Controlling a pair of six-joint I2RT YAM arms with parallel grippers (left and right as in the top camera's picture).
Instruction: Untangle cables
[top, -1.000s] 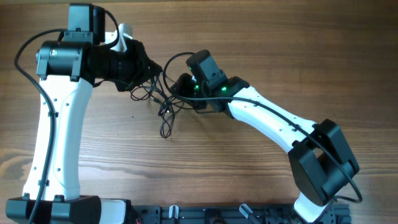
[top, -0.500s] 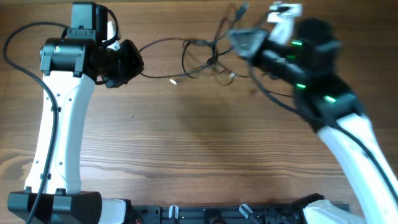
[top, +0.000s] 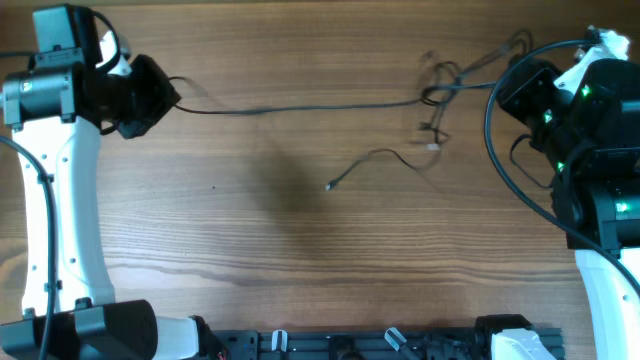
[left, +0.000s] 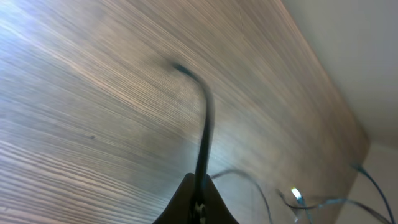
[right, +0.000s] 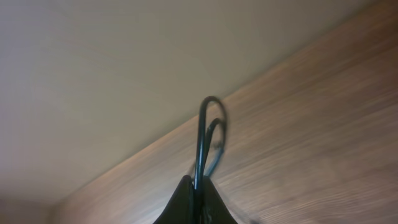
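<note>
cables (top: 300, 106) stretched, between 2 end effectors (top: 170, 96) (top: 506, 88)

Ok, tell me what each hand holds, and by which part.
Left hand pinches the long cable near one end. Right hand pinches the cable bunch by a loop.

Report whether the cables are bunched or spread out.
Mostly spread: cables stretch between left gripper and right gripper, both shut on them; a small knot sits near the right.
</note>
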